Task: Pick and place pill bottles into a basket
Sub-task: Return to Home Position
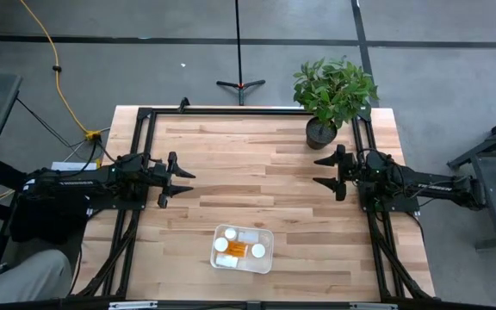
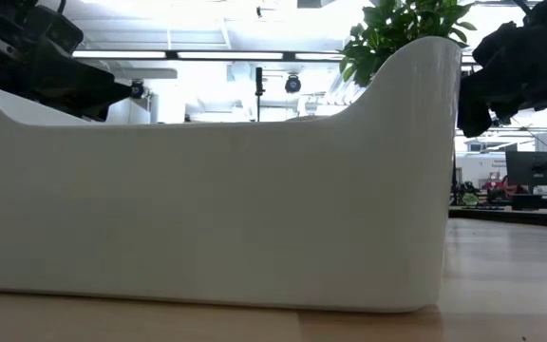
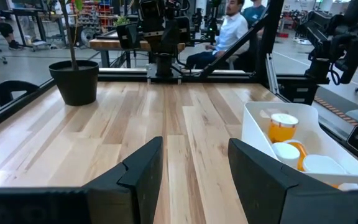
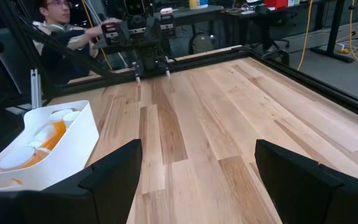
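Observation:
The white basket (image 1: 266, 261) sits near the table's near edge, at the middle. Several pill bottles (image 1: 236, 250) with white caps and orange bodies are inside it; some stand, some lie on their sides. They also show in the left wrist view (image 3: 283, 128) and the right wrist view (image 4: 45, 140). In the low view the basket's wall (image 2: 207, 209) fills the picture and hides the bottles. My left gripper (image 1: 183, 182) is open and empty at the table's left. My right gripper (image 1: 325, 172) is open and empty at the table's right.
A potted plant in a black pot (image 1: 321, 131) stands at the table's far right, close to my right gripper. A black frame (image 1: 145, 116) runs along the table's edges. People sit beyond the table in the wrist views.

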